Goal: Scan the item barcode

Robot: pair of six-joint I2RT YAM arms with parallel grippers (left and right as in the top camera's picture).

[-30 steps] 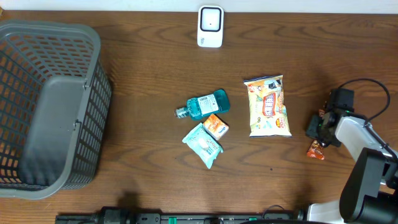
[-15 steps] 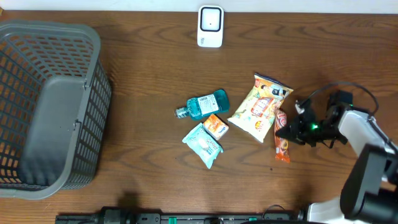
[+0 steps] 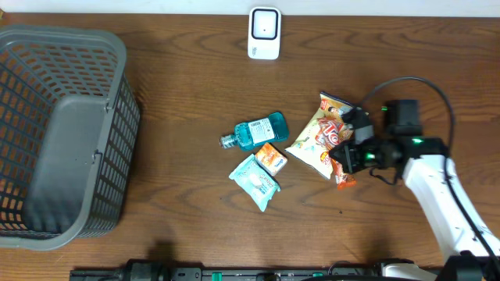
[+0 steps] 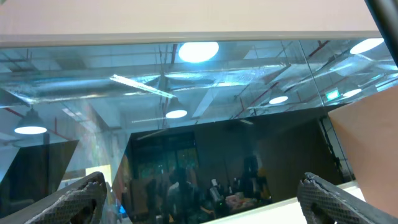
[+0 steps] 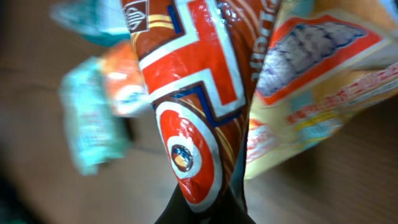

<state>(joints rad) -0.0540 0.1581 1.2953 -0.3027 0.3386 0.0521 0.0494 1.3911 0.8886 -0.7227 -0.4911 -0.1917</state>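
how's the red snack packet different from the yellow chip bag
The red snack packet is narrow and small; the yellow chip bag is much wider. The packet is pinched in the right gripper; the bag lies on the table. Both are glossy printed wrappers.

R tool (image 3: 344, 159) w/ red packet (image 3: 344, 178) further left

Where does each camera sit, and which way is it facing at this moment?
Overhead: above the table, looking straight down; right arm and shut right pincer show.
Left wrist: tilted up at ceiling lights; open left pincer tips in the lower corners.
Right wrist: close on the red snack wrapper it holds.
Shared: overhead and right wrist both show that wrapper and the chip bag.
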